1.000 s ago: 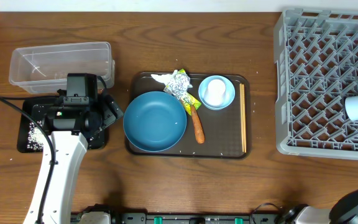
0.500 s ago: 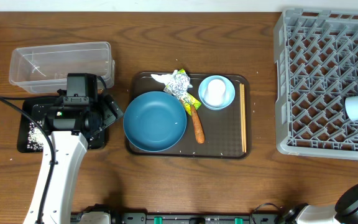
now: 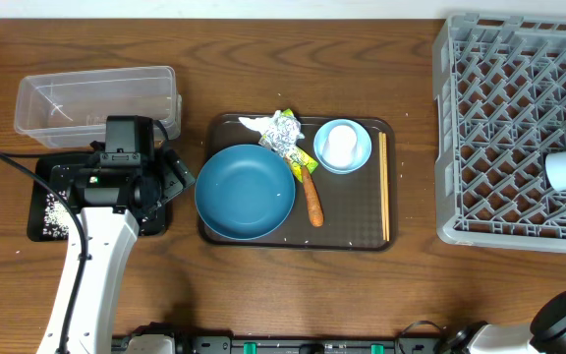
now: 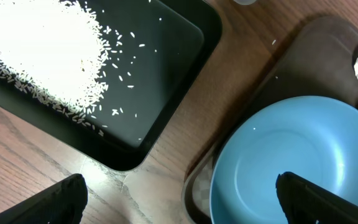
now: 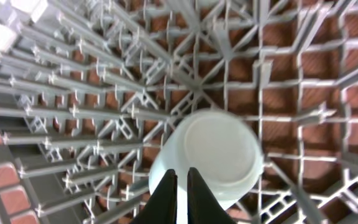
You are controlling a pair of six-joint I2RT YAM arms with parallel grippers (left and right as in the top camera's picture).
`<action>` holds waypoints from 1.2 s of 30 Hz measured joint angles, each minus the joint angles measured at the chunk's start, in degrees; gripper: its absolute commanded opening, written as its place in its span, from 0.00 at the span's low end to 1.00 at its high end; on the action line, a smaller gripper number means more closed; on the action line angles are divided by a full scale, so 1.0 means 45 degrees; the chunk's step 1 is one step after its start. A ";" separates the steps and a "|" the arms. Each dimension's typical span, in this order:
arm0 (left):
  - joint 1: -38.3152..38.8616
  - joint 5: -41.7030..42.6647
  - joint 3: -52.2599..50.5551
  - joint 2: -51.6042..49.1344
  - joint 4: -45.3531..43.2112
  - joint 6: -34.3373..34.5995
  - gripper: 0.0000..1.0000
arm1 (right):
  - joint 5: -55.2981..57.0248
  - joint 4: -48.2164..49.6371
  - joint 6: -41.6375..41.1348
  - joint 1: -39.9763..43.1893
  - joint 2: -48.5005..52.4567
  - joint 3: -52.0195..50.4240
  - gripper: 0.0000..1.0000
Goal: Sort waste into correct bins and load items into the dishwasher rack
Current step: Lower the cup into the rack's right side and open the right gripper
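Left hand [image 4: 179, 193] spread wide, high above the gap between shallow black rice tray [image 4: 166, 93] and large dark-blue round bowl [image 4: 291, 162], right hand [image 5: 179, 186] pinched together over small white cup [image 5: 219, 149] lying in grey lattice rack [image 3: 444, 138].

A robotics lab bench: a white robot arm [image 3: 84, 270] at a brown wood-grain tabletop [image 3: 362, 54], beside a grey plastic lattice dishwasher rack [image 3: 499, 108].

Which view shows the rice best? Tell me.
Left wrist: the rice lies heaped in the black tray, close up. Overhead shows only a small patch beside the left arm. Right wrist shows none.
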State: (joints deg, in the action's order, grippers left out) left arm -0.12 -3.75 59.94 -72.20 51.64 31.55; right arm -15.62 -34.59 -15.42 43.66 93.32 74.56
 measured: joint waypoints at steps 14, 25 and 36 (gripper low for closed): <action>0.0000 0.0000 0.0000 0.0000 0.0000 0.0000 1.00 | 0.0714 -0.0257 0.0160 0.0408 0.1409 0.0665 0.02; 0.0000 0.0000 0.0000 0.0000 0.0000 0.0000 1.00 | 0.0335 -0.0398 0.0248 0.0389 0.1749 0.0738 0.01; 0.0000 0.0000 0.0000 0.0000 0.0000 0.0000 1.00 | -0.0923 -0.1078 0.0277 -0.0539 0.0262 0.0738 0.01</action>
State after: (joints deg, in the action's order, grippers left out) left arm -0.12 -3.75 59.94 -72.20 51.64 31.55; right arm -19.77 -39.44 -14.17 41.23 94.50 77.89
